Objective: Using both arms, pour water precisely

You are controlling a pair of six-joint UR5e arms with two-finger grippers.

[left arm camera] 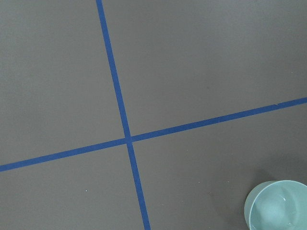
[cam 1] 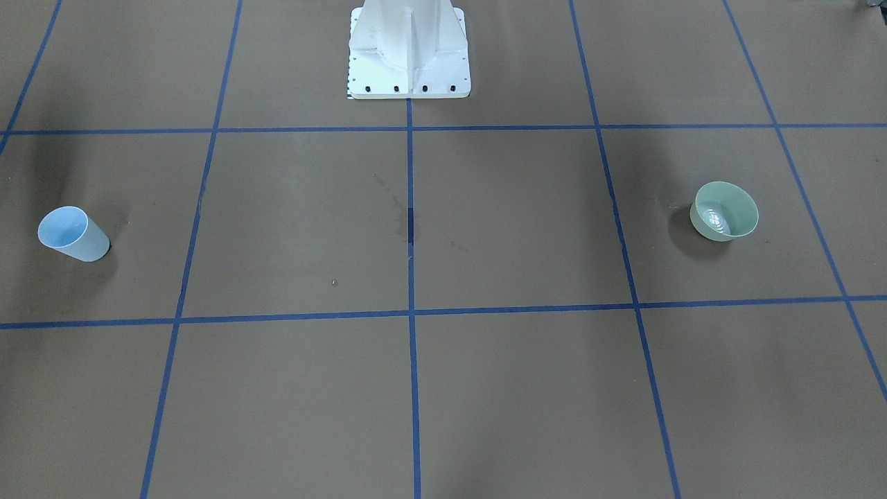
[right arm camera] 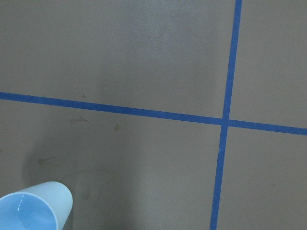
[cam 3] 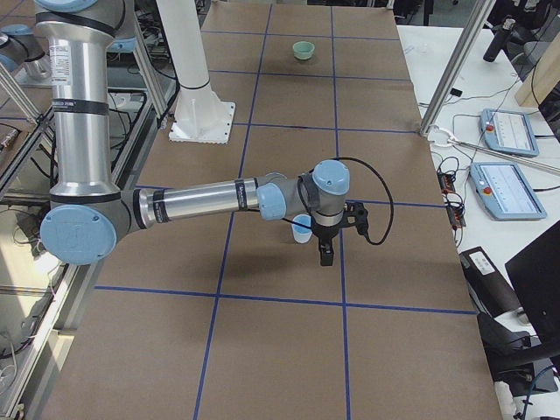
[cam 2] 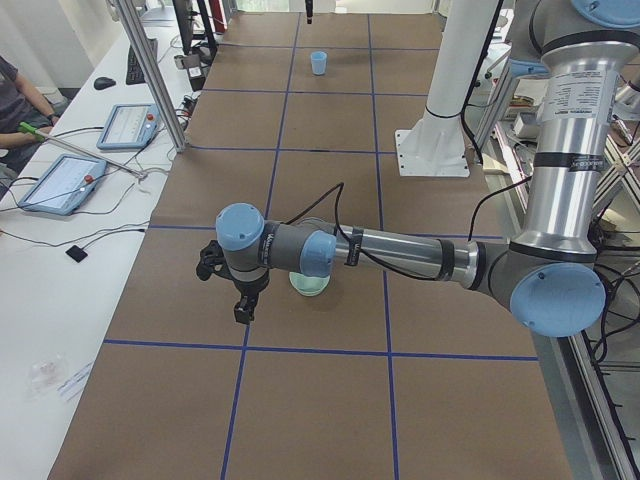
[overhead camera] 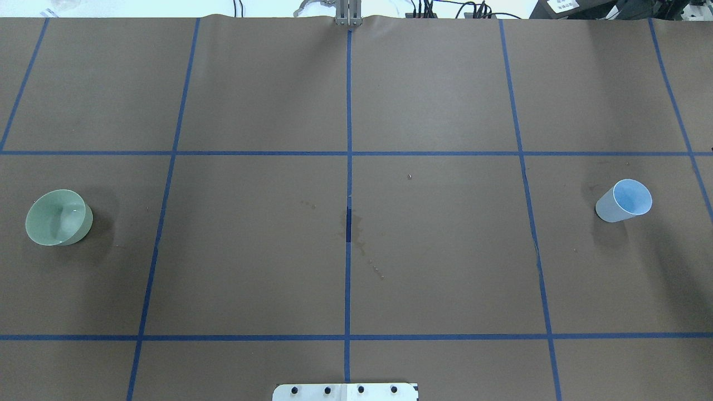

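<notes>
A pale green cup (cam 1: 724, 211) (overhead camera: 58, 217) stands upright on the robot's left side, with white glints of water (cam 1: 717, 220) in its bottom. A light blue cup (cam 1: 73, 234) (overhead camera: 624, 200) stands upright on the robot's right. My left arm (cam 2: 400, 255) reaches out high, and its left gripper (cam 2: 243, 314) hangs above and to one side of the green cup (cam 2: 308, 284) without touching it. My right arm (cam 3: 201, 203) holds the right gripper (cam 3: 325, 256) higher than the blue cup (cam 3: 302, 229) and off to its side. Only the side views show either gripper, and both are open.
The white bolted pedestal (cam 1: 409, 48) stands at the robot's edge. Blue tape lines grid the brown table cover, and damp stains (overhead camera: 356, 231) mark its middle. Tablets (cam 2: 60, 182) (cam 3: 507, 131) and cables lie on the white side bench, where a person's arm (cam 2: 20, 95) shows.
</notes>
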